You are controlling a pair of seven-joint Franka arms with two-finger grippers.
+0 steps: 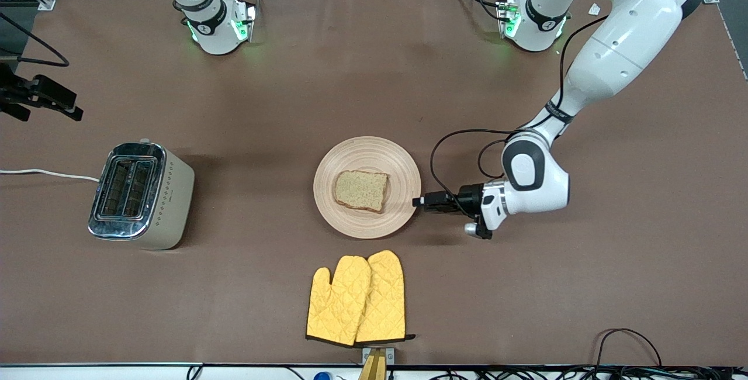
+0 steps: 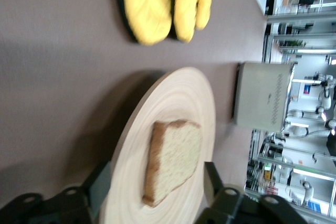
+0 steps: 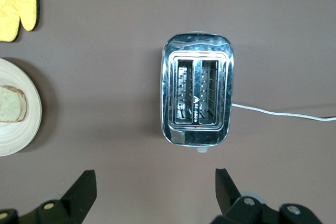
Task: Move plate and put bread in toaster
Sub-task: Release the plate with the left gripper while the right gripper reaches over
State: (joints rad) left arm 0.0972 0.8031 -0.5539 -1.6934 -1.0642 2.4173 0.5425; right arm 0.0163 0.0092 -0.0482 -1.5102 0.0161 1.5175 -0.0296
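Observation:
The round pale plate (image 1: 362,152) lies near the table's middle with the bread (image 1: 362,190) flat on it. My left gripper (image 1: 418,201) sits low at the plate's rim on the side toward the left arm's end. In the left wrist view the gripper (image 2: 156,182) is open, its fingers (image 2: 100,179) standing wide on either side of the plate (image 2: 178,93) edge, the bread (image 2: 176,156) just past them. The toaster (image 1: 140,193) stands toward the right arm's end, both slots empty. My right gripper (image 3: 156,182) hangs open high above the table beside the toaster (image 3: 197,95).
A pair of yellow oven mitts (image 1: 357,298) lies nearer to the front camera than the plate. The toaster's white cord (image 1: 47,173) runs off toward the right arm's end of the table. Brown cloth covers the table.

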